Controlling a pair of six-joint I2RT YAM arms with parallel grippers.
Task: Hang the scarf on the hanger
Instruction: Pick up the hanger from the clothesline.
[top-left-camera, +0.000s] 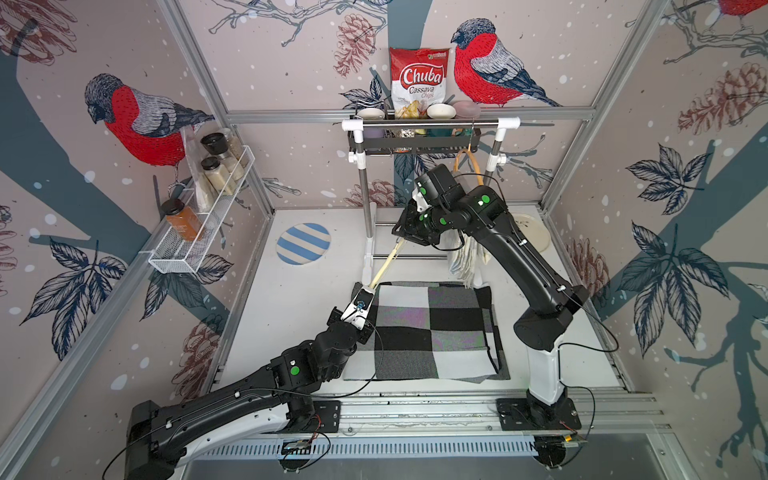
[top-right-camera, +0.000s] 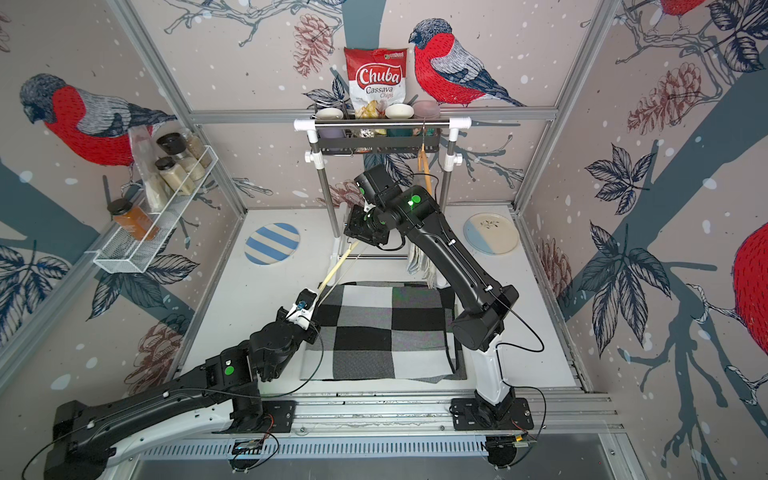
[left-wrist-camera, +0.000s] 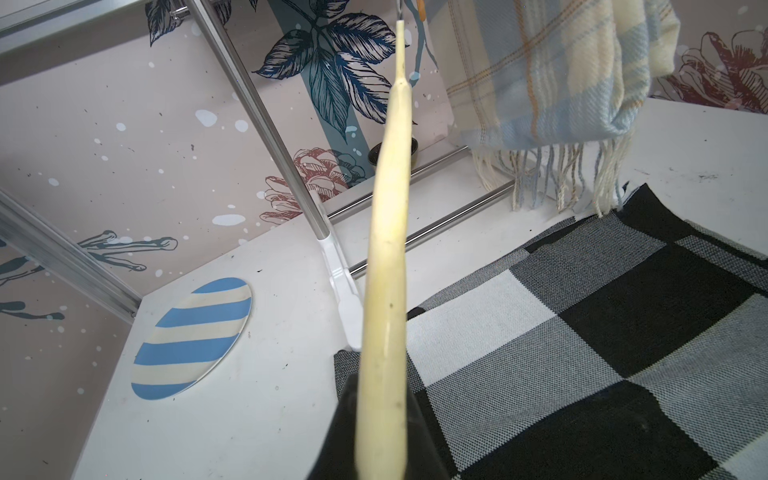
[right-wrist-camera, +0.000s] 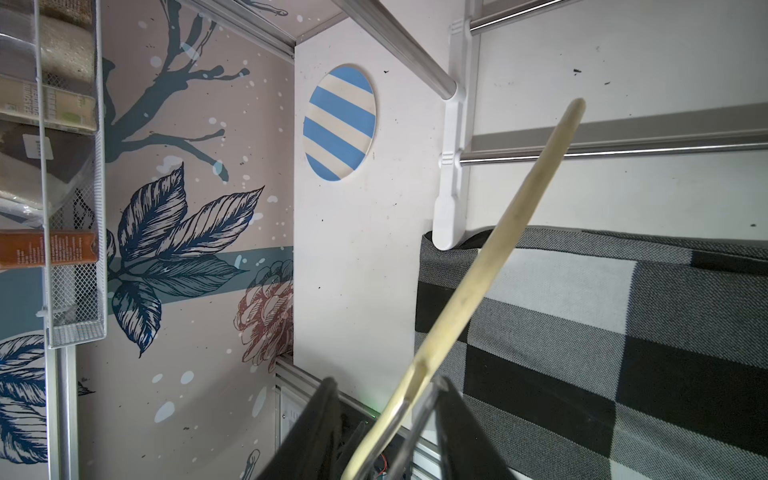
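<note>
Two grippers meet on one pale wooden hanger (top-left-camera: 384, 266) above the back half of the worktop (top-left-camera: 291, 316). We see the left gripper (top-left-camera: 365, 294) clenched on the hanger's lower end, just over the rear left corner of a black, grey and white checked cloth (top-left-camera: 432, 328) that lies flat across the worktop's middle. From there the hanger slants up and back to the right gripper (right-wrist-camera: 388, 388). Its jaws stand apart on either side of the hanger's thinner end, with a gap on each side in the right wrist view, so we see it clamping nothing. The scarf (top-left-camera: 461, 262), pale blue and cream plaid with a fringe, hangs beneath the right arm toward the worktop's back edge, right of centre, its fringe near the cloth's rear edge. An orange hanger on the rack's rail carries it. A blue-striped plate (top-left-camera: 303, 243) lies toward the back left corner.
</note>
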